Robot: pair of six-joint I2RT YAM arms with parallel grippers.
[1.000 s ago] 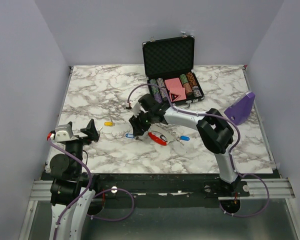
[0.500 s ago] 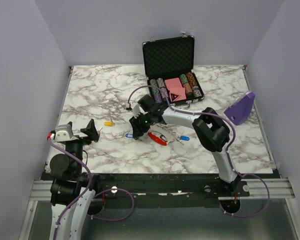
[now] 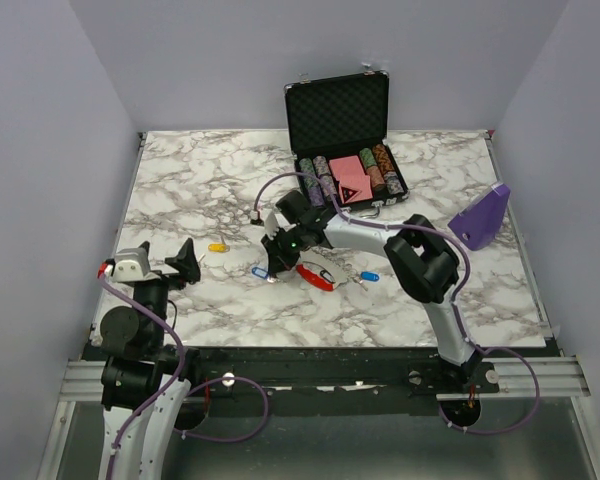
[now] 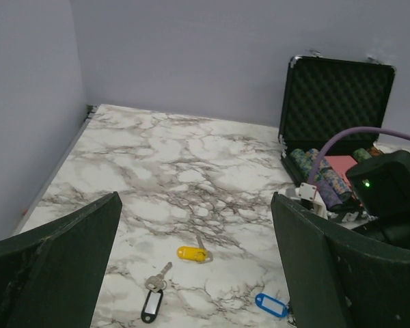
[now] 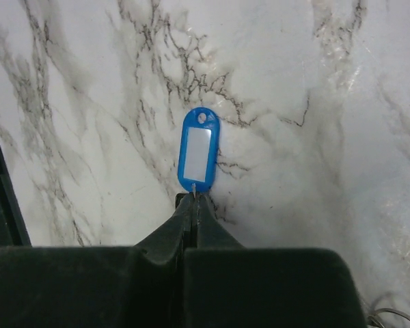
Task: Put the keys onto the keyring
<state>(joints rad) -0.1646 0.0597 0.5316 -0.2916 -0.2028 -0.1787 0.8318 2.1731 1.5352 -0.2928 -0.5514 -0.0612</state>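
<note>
My right gripper (image 3: pixel 271 273) (image 5: pixel 193 197) is down at the marble table, shut on the metal end of the blue-tagged key (image 5: pixel 198 156) (image 3: pixel 259 271); only a sliver of metal shows between the jaws. The red and silver keyring (image 3: pixel 315 275) lies just right of it, with a light blue-tagged key (image 3: pixel 368 277) further right. A yellow-tagged key (image 3: pixel 217 247) (image 4: pixel 193 254) and a black-tagged key (image 4: pixel 152 301) lie to the left. My left gripper (image 3: pixel 164 262) (image 4: pixel 197 199) hovers open near the front left, holding nothing.
An open black case (image 3: pixel 345 140) of poker chips stands at the back centre. A purple object (image 3: pixel 480 215) sits at the right edge. Grey walls close in the table (image 3: pixel 200 190) on three sides.
The right gripper's jaws have closed on the blue-tagged key's metal end. The left gripper has shifted slightly and stays open.
</note>
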